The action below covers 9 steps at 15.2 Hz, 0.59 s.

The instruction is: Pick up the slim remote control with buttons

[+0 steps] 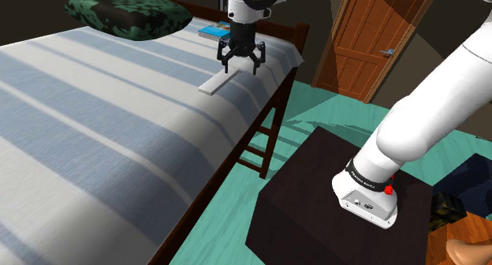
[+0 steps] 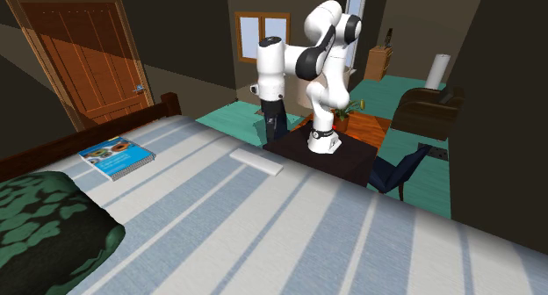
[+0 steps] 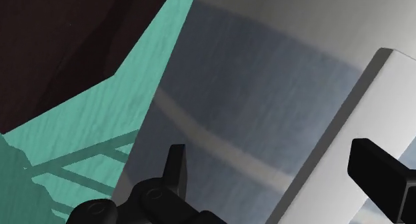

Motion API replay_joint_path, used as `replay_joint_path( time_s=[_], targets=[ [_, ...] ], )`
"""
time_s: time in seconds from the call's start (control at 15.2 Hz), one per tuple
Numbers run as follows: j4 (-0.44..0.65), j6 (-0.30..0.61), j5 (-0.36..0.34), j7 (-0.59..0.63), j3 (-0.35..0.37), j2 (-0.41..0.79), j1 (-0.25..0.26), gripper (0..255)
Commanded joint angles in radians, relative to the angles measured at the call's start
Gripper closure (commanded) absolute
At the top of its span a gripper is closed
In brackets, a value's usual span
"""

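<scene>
Claw: your gripper [image 1: 240,60] hangs above the bed with its fingers spread wide, clasping nothing.
Remote: the slim white remote [image 1: 221,81] lies flat just beneath your claw, near the bed's edge.
Bed: you're over a blue-and-white striped cover [image 1: 95,106].
Beyond: a book [image 1: 214,31] and a dark green pillow [image 1: 130,13] sit farther back.

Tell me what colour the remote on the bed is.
Plain white remote, clearest in the shoulder view.
</scene>
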Motion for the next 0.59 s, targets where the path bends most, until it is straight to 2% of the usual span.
replay_joint_path(
  time_s=[0.0,0.33,0.53],
  targets=[
    [0.07,0.019,-0.018,0.102,0.014,0.08,-0.005,0],
    [0.241,0.052,-0.075,0.313,0.014,0.262,-0.005,0],
    [0.213,0.09,-0.079,0.315,0.012,0.273,-0.003,0]
  ],
)
